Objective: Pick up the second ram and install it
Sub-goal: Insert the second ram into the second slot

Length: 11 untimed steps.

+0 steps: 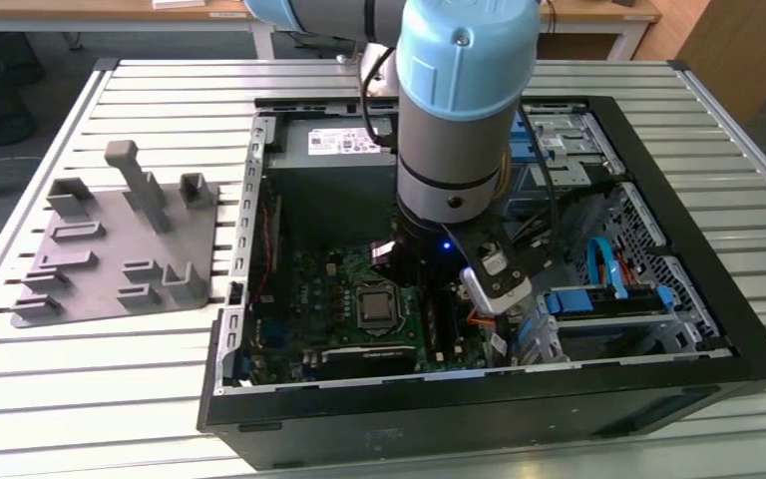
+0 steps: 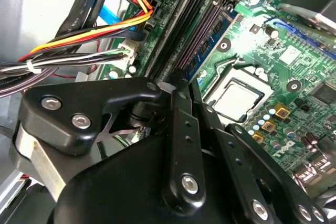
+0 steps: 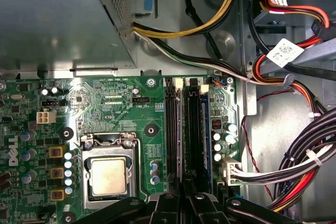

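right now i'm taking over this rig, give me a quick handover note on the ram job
The claw is low inside the open case, at the end of the memory slots. Whether it grips anything cannot be told.
The second ram cannot be singled out. A blue-edged stick stands along the outer slot, and it may be either stick.
The grey tray lies on the exterior view's left of the case.
Done: the claw is at the slots.
Left: seating of the second ram is unconfirmed.
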Motion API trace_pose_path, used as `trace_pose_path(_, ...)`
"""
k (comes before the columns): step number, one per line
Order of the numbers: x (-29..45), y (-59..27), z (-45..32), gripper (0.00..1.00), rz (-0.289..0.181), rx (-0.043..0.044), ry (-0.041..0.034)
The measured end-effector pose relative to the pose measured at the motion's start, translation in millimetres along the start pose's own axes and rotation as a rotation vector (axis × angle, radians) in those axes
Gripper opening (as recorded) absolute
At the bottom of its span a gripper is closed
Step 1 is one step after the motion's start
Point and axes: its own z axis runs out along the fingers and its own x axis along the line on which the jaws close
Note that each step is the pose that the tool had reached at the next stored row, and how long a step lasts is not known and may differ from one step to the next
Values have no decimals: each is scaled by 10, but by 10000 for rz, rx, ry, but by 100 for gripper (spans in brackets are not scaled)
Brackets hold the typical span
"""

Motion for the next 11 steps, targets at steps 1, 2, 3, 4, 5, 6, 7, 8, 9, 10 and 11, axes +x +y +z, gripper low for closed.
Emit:
trace_pose_path(1, 0, 0, -1, 14, 1, 1, 0)
trace_pose_path(2, 0, 0, -1, 14, 0, 4, 0)
trace_pose_path(3, 0, 0, -2, 14, 0, 10, -1)
trace_pose_path(4, 0, 0, -6, 14, -1, 20, 0)
trace_pose_path(5, 0, 1, -12, 14, -1, 27, 0)
trace_pose_path(6, -1, 1, -16, 14, -1, 26, 0)
trace_pose_path(7, -1, 1, -18, 14, -1, 24, -1)
trace_pose_path(8, -1, 1, -19, 14, -1, 21, -2)
trace_pose_path(9, -1, 1, -20, 14, -1, 20, -2)
trace_pose_path(10, -1, 1, -24, 14, -1, 25, -1)
trace_pose_path(11, -1, 1, -24, 14, -1, 23, -1)
